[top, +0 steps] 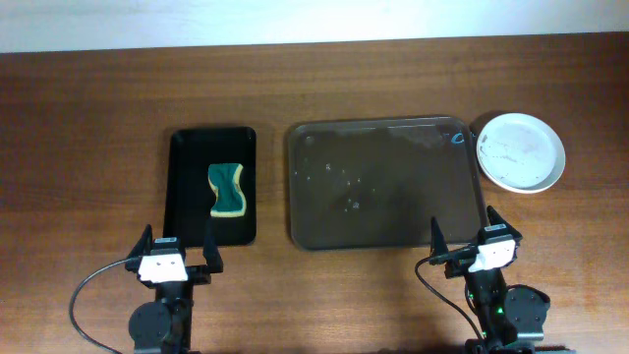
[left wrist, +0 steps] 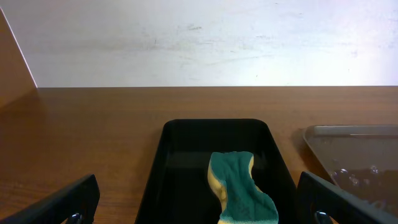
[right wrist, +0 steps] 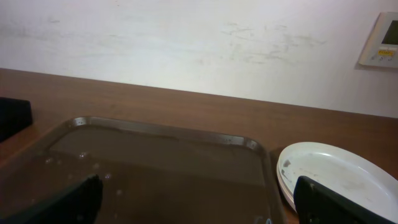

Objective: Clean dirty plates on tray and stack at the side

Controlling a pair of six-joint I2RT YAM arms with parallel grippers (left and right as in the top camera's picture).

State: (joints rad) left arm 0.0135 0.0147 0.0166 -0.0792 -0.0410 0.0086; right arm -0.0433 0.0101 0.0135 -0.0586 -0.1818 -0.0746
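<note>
Brown wooden table [top: 88,118] under a pale wall, and from my seat the job looks close to done. What worries me is the plates [top: 521,151]. They sit as one stack just off the far right corner of the tray [top: 393,211], right up against its rim, and the top one carries faint grey marks. If those are smears and not water, I would have to lift a plate off the stack. A wet glazed rim could slip from two thin fingers and knock the pile askew.

The tray holds no plates, only scattered droplets and a wet sheen (so anything set there may skate). The plates are round, white and shallow. The right wrist view shows at least two rims stacked, and I cannot count a third.

The sponge [top: 228,191] lies in the black tray [top: 187,197] on the left. The left gripper [top: 179,236] and right gripper [top: 464,226] both hang at the near edge of the table, fingers spread wide, gripping nothing.
</note>
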